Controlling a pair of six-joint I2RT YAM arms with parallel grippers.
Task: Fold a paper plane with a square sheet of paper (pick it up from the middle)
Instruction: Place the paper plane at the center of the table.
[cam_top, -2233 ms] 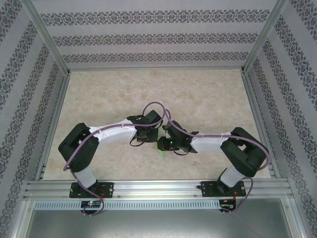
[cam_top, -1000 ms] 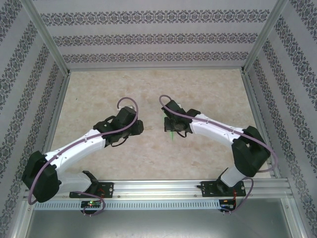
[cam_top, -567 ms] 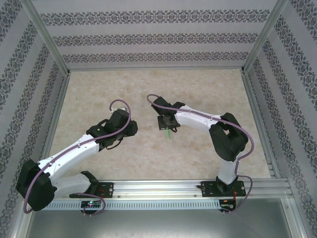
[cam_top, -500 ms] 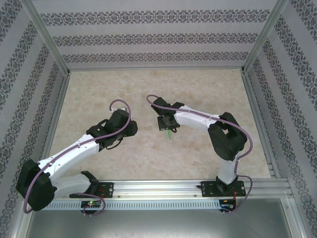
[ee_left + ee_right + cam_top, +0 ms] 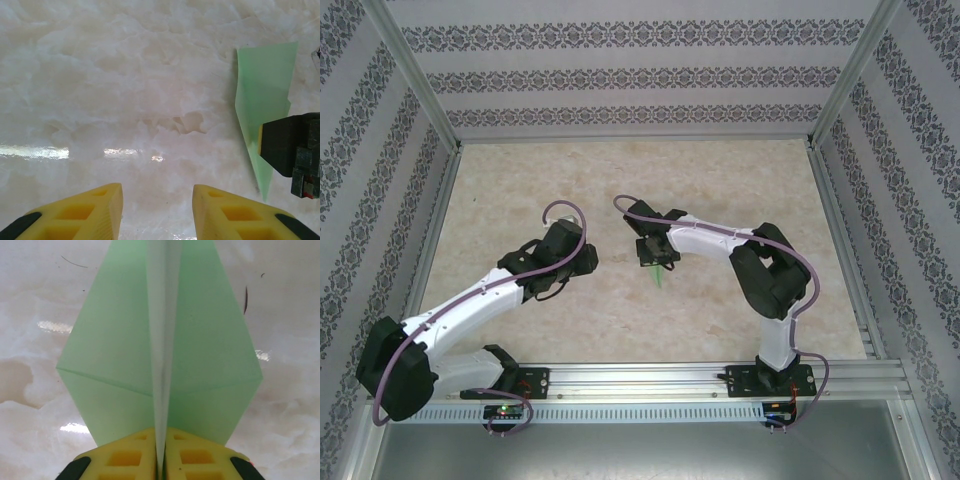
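The square sheet of paper is folded into a pale green paper plane, a pointed kite shape with its wings spread either side of a raised centre crease. My right gripper is shut on that crease, its yellow fingers pressed against both sides. From above, the paper plane pokes out toward the near side below my right gripper, mid-table. My left gripper is a short way to its left, apart from the paper. In the left wrist view my left gripper is open over bare table, with the paper plane at the right edge.
The marble-patterned table is boxed in by patterned walls and an aluminium frame along the near edge. The right arm's elbow is folded up over the right half of the table.
My right gripper has carried the paper plane a little toward the far side, with its elbow folding in. The left gripper, which was at the paper earlier, has pulled away left and now hardly moves.
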